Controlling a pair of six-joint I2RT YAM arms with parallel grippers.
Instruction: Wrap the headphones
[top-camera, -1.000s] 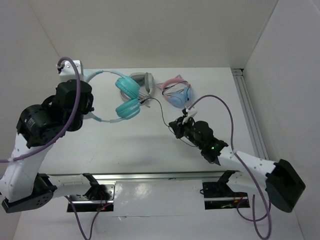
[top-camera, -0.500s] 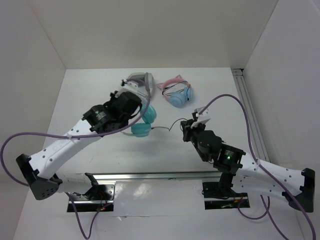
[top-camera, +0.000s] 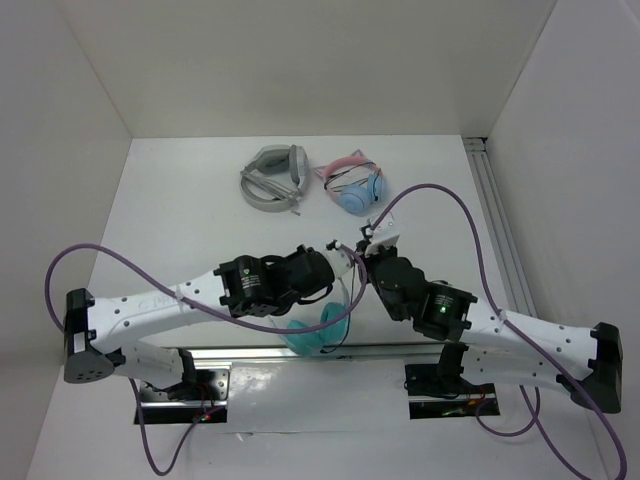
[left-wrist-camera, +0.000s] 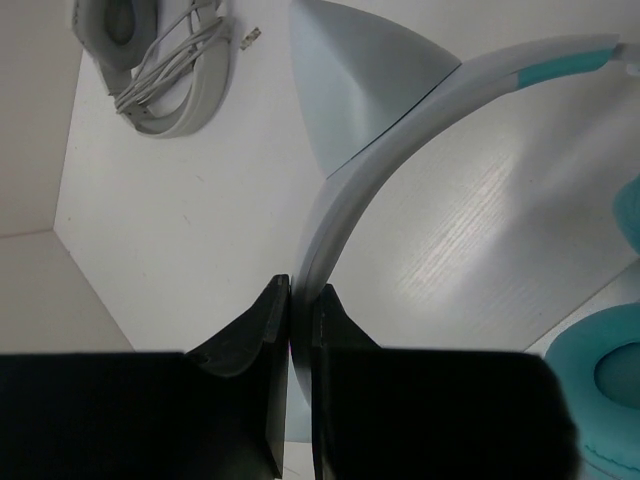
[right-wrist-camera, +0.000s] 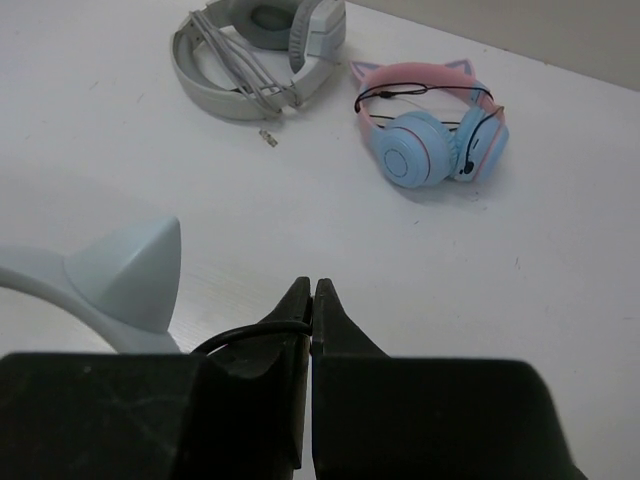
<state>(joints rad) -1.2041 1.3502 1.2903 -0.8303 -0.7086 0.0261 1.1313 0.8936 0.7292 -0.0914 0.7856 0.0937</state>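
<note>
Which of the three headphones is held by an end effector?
The teal headphones: the left end effector clamps their pale cat-ear headband. The grey pair and the pink-banded pair lie untouched.

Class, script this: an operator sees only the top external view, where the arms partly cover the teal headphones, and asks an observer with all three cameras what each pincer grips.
Operator: What does the left pincer hold?
Observer: In the left wrist view, the left pincer is shut on the pale headband of the headphones, near a cat ear.
Operator: And the right one?
Observer: In the right wrist view, the right pincer is shut on the thin black cable.
</note>
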